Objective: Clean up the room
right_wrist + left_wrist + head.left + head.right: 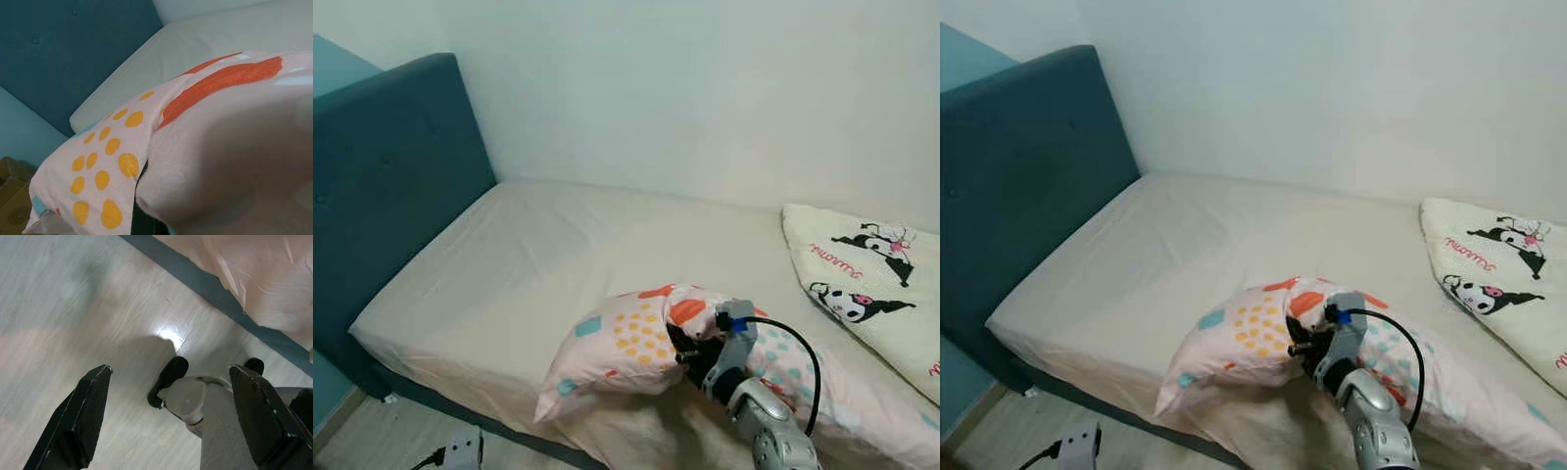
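Note:
A pink pillow [626, 343] with orange dots and red and teal patches lies at the near edge of the bed [529, 264], its left end raised and bunched. My right gripper [690, 351] is pressed into the pillow's middle and shut on its fabric; in the right wrist view the pillow [195, 137] sits so close that it hides the fingers. My left gripper [170, 369] hangs open beside the bed over the wooden floor [58, 308], with nothing between its fingers [83, 416].
A teal padded headboard [391, 176] stands at the left end of the bed. A white cartoon-print quilt [871, 284] lies at the right. Part of my left arm shows above the floor by the bed. A cardboard box [12, 200] stands below the headboard.

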### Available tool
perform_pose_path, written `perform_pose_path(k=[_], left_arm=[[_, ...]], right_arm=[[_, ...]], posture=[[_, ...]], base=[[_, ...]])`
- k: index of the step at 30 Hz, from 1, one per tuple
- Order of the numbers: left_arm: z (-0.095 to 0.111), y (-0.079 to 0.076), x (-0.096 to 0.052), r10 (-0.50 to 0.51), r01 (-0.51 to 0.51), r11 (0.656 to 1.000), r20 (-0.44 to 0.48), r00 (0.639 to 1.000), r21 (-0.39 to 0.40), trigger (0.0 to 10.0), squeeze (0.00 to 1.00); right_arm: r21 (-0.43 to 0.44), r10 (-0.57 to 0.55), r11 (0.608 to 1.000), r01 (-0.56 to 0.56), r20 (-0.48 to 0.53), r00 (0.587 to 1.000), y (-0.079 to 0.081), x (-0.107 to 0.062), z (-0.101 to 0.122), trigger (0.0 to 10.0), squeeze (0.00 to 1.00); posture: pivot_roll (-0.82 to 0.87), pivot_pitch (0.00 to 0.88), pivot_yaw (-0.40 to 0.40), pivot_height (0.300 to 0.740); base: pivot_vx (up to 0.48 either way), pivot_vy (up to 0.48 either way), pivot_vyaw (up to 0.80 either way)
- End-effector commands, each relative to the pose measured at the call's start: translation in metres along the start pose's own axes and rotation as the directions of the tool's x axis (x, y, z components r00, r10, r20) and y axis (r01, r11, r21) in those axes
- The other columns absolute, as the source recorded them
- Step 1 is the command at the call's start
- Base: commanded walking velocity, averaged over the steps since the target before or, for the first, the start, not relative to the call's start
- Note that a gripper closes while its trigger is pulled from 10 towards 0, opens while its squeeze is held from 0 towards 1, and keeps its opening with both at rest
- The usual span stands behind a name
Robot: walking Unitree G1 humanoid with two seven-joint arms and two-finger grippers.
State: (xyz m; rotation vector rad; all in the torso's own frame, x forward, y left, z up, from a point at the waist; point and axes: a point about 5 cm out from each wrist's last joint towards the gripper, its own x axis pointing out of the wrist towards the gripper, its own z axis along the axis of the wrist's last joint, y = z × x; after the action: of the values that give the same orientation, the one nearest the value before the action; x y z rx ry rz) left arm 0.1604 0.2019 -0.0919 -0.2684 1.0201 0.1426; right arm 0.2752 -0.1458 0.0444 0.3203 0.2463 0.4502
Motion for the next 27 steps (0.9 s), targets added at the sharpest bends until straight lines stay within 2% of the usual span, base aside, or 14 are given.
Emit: perform_pose_path(k=[1,3,10,27], left_arm=[[-0.002,-0.002,0.001,0.003,-0.003,1.0,-0.022,1.0,-0.007,10.0,0.0],[-0.001,-0.002,0.001,0.007,-0.007,1.0,-0.02,1.0,0.001,10.0,0.0],[0.004,-0.004,0.002,0.001,-0.001,0.999,0.006,1.0,0.038,10.0,0.0],[0.013,-0.015,0.004,-0.02,0.02,1.0,0.035,0.999,0.022,10.0,0.0]], right_arm=[[-0.038,0.055,0.998,-0.055,0.013,0.998,0.011,0.01,0.005,0.0,0.0],[-0.04,0.054,0.998,-0.053,0.017,0.998,0.011,0.01,0.007,0.0,0.0],[-0.056,0.05,0.997,-0.047,0.047,0.998,0.011,0.014,0.012,0.0,0.0],[-0.067,0.052,0.997,-0.047,0.067,0.996,0.009,0.016,0.016,0.0,0.0]], posture=[[0.0,0.0,-0.008,0.74],[0.0,0.0,-0.007,0.74],[0.0,0.0,-0.004,0.74],[0.0,0.0,-0.01,0.74]], base=[[-0.472,0.0,0.79],[-0.48,0.0,0.79],[0.0,0.0,0.79],[0.0,0.0,0.79]])
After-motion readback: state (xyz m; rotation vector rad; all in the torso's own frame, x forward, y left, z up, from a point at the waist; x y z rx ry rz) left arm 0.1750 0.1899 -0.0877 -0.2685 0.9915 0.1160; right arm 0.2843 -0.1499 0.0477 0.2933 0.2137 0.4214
